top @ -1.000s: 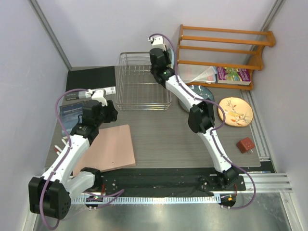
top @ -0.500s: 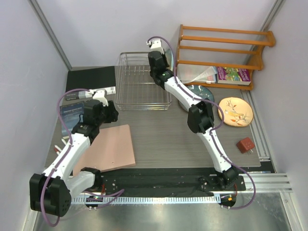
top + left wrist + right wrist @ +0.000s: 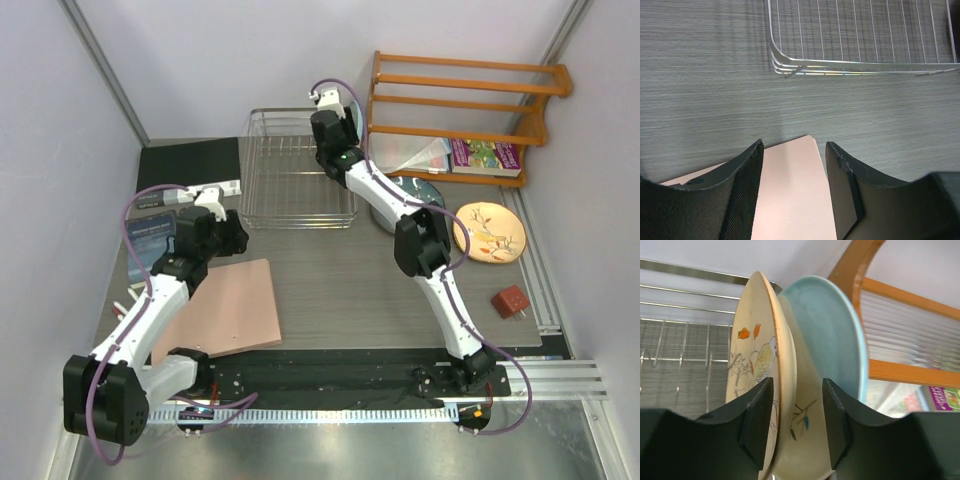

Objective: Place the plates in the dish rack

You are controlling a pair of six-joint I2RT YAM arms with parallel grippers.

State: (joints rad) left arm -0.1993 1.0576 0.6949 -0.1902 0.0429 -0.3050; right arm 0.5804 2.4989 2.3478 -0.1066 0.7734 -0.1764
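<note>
In the right wrist view, the yellow-orange bird plate and the cream-and-light-blue sprig plate stand upright side by side in the dish rack. My right gripper is open, its jaws astride the bird plate's rim without pressing it. In the top view it hovers at the rack's back right corner and hides the bird plate, but the light-blue rim of the sprig plate shows beside it. The dark teal plate and the orange-yellow branch plate lie flat on the table to the right of the rack. My left gripper is open and empty.
A pink board lies under my left gripper, just short of the rack's front edge. An orange wooden shelf with books stands at the back right. A dark red block sits at the right. A black mat and books lie at the left.
My right wrist has shifted slightly at the rack's back right corner. My left arm has barely moved.
</note>
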